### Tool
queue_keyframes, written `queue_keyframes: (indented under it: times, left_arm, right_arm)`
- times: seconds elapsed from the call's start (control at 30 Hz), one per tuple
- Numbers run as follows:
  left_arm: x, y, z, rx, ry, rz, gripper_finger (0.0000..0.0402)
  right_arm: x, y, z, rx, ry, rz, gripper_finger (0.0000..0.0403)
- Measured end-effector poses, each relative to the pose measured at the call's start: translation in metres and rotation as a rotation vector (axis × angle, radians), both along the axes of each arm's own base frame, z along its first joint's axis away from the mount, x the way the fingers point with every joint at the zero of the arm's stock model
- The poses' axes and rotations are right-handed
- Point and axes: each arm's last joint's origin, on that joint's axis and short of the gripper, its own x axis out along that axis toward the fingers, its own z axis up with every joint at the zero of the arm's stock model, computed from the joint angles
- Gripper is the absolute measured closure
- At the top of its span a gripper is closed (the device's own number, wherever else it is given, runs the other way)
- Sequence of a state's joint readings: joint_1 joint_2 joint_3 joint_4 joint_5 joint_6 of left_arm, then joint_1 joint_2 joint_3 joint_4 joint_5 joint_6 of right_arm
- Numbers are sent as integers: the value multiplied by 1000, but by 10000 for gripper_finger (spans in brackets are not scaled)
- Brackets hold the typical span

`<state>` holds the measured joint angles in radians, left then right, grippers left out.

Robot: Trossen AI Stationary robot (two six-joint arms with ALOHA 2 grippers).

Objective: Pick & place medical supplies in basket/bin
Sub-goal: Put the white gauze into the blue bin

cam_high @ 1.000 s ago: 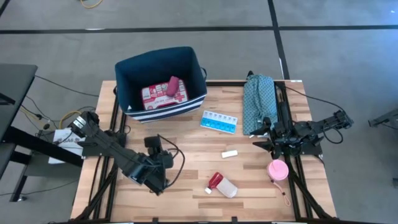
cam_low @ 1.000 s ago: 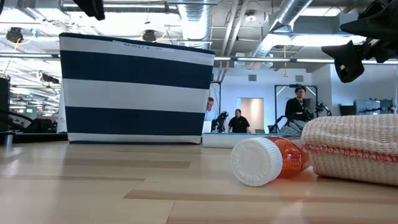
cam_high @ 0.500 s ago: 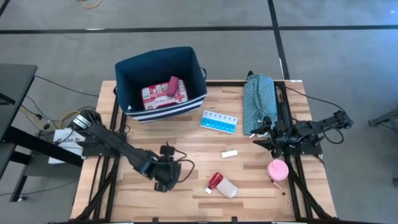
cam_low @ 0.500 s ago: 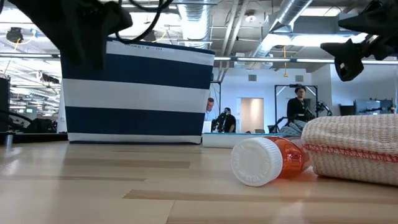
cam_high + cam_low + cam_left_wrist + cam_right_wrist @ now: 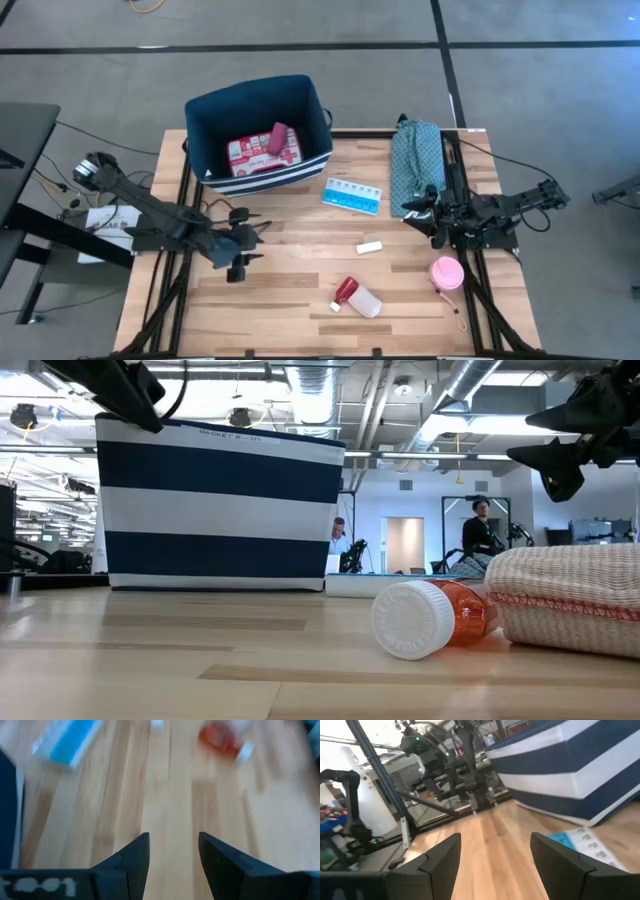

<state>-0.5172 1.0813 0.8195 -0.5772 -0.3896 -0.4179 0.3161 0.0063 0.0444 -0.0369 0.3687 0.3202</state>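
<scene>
The navy striped bin (image 5: pixel 258 128) stands at the table's far left. Inside it lie the red-and-white first-aid case (image 5: pixel 262 153) and the magenta block (image 5: pixel 278 136). On the table lie the light-blue pill organizer (image 5: pixel 352 195), the white piece (image 5: pixel 369 246), the red bottle (image 5: pixel 347 291) on its side with a beige woven roll (image 5: pixel 570 600) against it, and the pink disc (image 5: pixel 446 272). My left gripper (image 5: pixel 248 232) hovers open over bare wood near the bin's near side. My right gripper (image 5: pixel 424 212) hangs open beside the teal cloth, facing the bin (image 5: pixel 570 760).
The teal patterned cloth bundle (image 5: pixel 416 165) lies along the far right edge, right beside my right arm. Bare wood spreads between the bin and the bottle (image 5: pixel 222 740). People stand in the room beyond the table in the low view.
My left gripper has swung from the near side of the table, first toward the bottle, then back toward the far edge and left, ending closer to the bin. None of the supplies has moved.
</scene>
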Motion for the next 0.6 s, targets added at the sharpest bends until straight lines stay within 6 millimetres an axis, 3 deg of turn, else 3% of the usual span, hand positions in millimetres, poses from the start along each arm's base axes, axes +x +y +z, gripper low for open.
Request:
queue_keyframes:
  times: [0.1,0.3,0.43,0.6]
  left_arm:
    - [-3,3,-13,-45,-208,-11,245]
    - [-3,2,-38,-172,-401,-38,245]
    - [-3,2,-48,-168,-407,-42,245]
    - [-1,3,-45,-113,-453,0,245]
  right_arm:
    - [0,-2,8,-11,-79,-18,168]
    - [-13,-5,58,-80,-291,-7,168]
    - [-8,-6,78,-94,-197,-69,168]
    - [17,2,86,-156,-8,-52,168]
